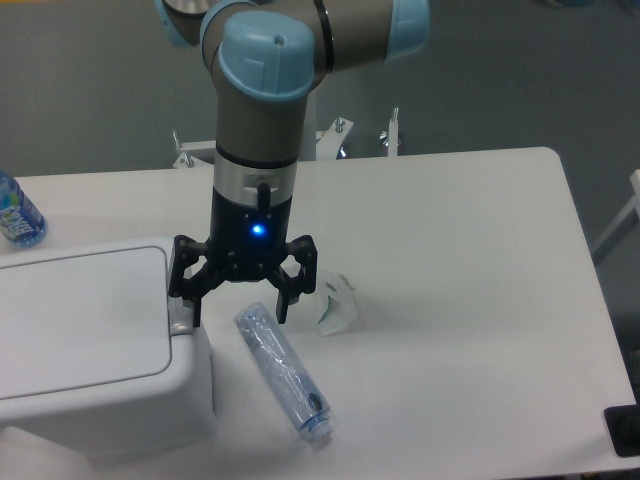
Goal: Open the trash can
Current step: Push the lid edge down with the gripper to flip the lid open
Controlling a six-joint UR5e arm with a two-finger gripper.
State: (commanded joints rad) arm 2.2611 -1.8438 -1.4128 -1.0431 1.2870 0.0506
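Observation:
The trash can [90, 350] is a large boxy white bin at the left front of the table, its flat lid [80, 320] down. A grey latch part [180, 322] shows at the lid's right edge. My gripper [240, 308] hangs just right of the can, fingers spread wide and holding nothing. Its left fingertip [193, 312] is right at the lid's right edge by the latch; I cannot tell if it touches. Its right fingertip [285, 305] is above the top end of a clear plastic bottle [283, 377] lying on the table.
A small white plastic piece [337, 305] lies just right of the gripper. A blue-labelled bottle [17, 212] stands at the far left edge. Metal fixtures [340, 140] sit at the table's back edge. A dark object [622, 430] is at the front right corner.

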